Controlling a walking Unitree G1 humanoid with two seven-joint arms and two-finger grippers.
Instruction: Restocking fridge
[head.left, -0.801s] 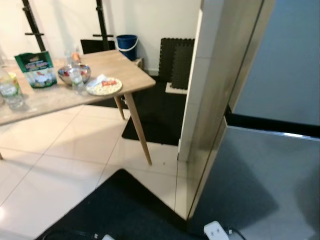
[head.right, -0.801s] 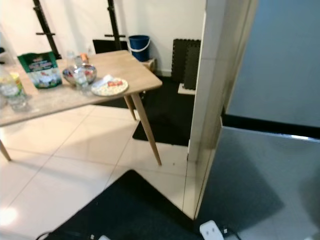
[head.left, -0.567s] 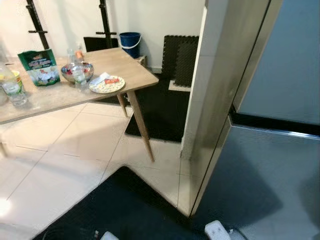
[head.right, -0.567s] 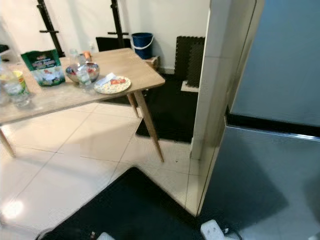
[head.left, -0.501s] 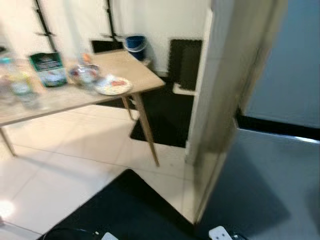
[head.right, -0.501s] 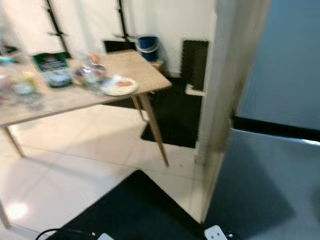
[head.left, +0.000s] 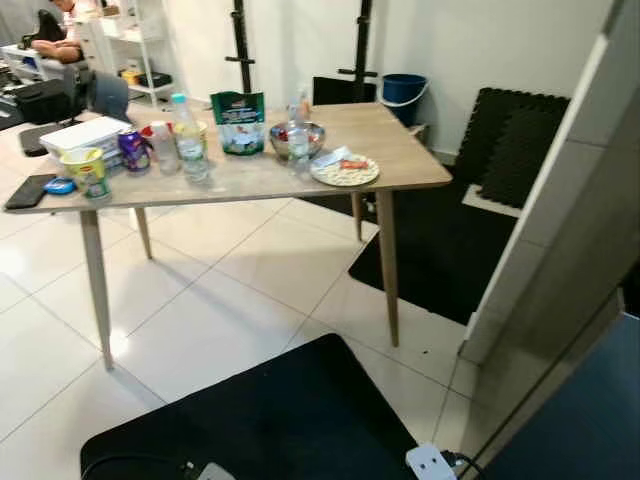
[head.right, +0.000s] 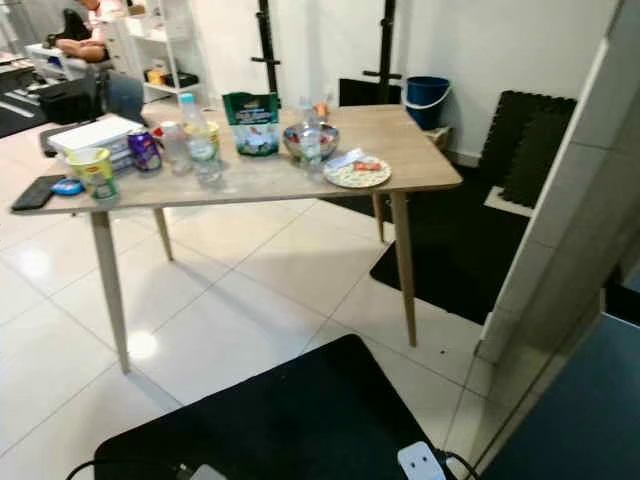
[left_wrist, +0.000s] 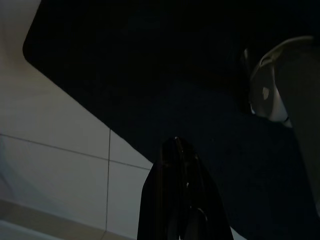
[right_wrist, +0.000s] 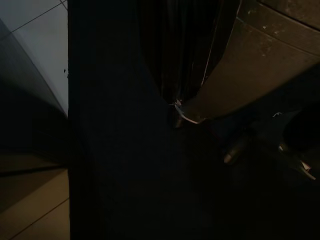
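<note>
A wooden table (head.left: 250, 178) stands ahead to the left and carries the groceries. On it are a green bag (head.left: 238, 122), a metal bowl (head.left: 297, 132), a plate of food (head.left: 345, 171), a water bottle (head.left: 190, 140), a purple can (head.left: 133, 150), a yellow cup (head.left: 87, 171) and a white box (head.left: 85, 134). The grey fridge (head.left: 595, 415) shows at the right edge beside a pale wall panel (head.left: 560, 260). My left gripper (left_wrist: 178, 192) hangs shut over the black floor mat. My right gripper (right_wrist: 176, 102) hangs shut in deep shade.
A black mat (head.left: 260, 420) lies on the white tiles at my feet, with a white plug block (head.left: 432, 462) and cable at its edge. A blue bucket (head.left: 404, 90) and black foam mats (head.left: 512, 140) stand by the far wall. A person (head.left: 58, 30) sits far left.
The camera has swung left and back: the table now sits in the middle with more of its items showing, and the fridge has slid to the right edge.
</note>
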